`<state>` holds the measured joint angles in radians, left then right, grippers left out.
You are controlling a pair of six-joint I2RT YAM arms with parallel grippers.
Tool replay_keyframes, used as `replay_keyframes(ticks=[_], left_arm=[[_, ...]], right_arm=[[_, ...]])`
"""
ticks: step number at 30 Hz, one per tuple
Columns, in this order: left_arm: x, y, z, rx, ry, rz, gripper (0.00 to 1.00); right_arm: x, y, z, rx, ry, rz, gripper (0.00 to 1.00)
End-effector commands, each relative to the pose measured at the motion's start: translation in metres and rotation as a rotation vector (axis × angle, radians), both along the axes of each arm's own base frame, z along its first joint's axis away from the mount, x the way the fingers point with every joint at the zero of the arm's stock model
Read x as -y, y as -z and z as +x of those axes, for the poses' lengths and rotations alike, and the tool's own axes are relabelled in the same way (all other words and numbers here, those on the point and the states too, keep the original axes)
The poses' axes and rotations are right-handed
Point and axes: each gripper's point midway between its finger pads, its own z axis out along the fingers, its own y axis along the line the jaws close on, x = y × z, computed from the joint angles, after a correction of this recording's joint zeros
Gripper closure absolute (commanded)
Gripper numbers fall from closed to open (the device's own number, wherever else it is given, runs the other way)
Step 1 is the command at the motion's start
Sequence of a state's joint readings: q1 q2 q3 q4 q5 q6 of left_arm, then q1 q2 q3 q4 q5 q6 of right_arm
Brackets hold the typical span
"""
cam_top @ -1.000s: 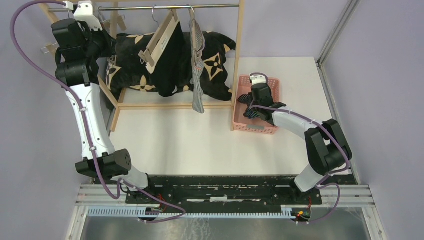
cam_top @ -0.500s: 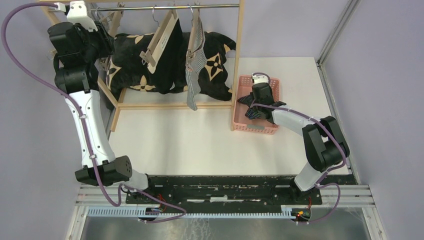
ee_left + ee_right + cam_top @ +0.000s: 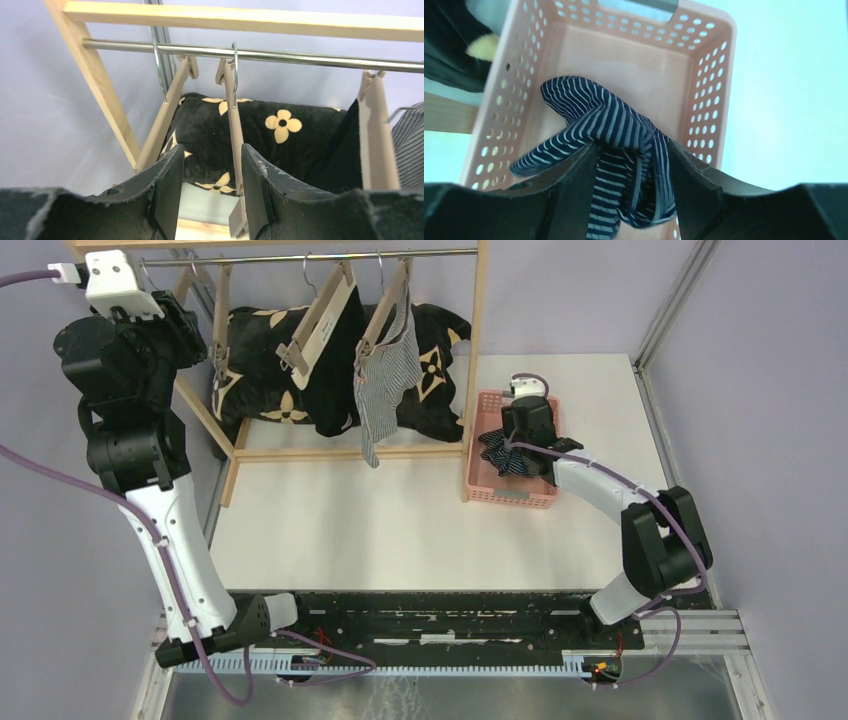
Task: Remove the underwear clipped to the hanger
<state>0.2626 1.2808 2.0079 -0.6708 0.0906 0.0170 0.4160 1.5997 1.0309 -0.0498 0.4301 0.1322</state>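
Observation:
Navy underwear with thin pale stripes lies in the pink basket, loose between the spread fingers of my open right gripper. From above, that gripper hangs over the navy underwear in the basket. Black underwear and grey pinstriped underwear hang clipped to wooden hangers on the rail. My left gripper is raised at the rack's left end, open and holding nothing. In its wrist view the gripper faces two bare hangers.
A big black cushion with cream flower marks lies behind the hanging clothes, inside the wooden rack frame. The rack's slanted left leg stands close to my left gripper. White tabletop spreads in front of the rack.
Both grippers went from shut to open. The right one let go of the navy underwear in the basket. My left arm drew back leftward from the hangers, and the grey underwear swung left.

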Motion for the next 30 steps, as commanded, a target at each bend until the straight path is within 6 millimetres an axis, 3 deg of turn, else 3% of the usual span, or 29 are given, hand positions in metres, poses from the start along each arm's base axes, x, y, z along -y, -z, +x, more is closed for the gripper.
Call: replay_keyframes(ticks=[1,4,6,8,14,22,30], left_arm=[[0.014,-0.037,-0.027,0.134,0.036,0.012,0.48],[0.029,-0.041,-0.028,0.150,0.120,0.014,0.46],[0.029,-0.039,-0.026,0.145,0.120,0.005,0.37],[0.028,-0.036,-0.024,0.138,0.120,-0.002,0.35],[0.068,-0.029,-0.009,0.149,0.361,-0.053,0.36],[0.087,-0.037,0.014,0.136,0.486,-0.105,0.38],[0.155,-0.033,0.024,0.038,0.538,-0.023,0.37]], right_arm=[[0.006,-0.070,0.007,0.165,0.022,0.038,0.38],[0.005,-0.084,-0.001,0.202,0.001,0.065,0.35],[0.005,-0.092,-0.004,0.226,-0.017,0.071,0.27],[0.006,-0.094,-0.005,0.222,-0.020,0.062,0.25],[0.007,-0.109,-0.019,0.254,-0.025,0.104,0.24],[0.005,-0.136,-0.037,0.302,-0.067,0.162,0.26],[0.005,-0.136,-0.042,0.296,-0.075,0.165,0.27]])
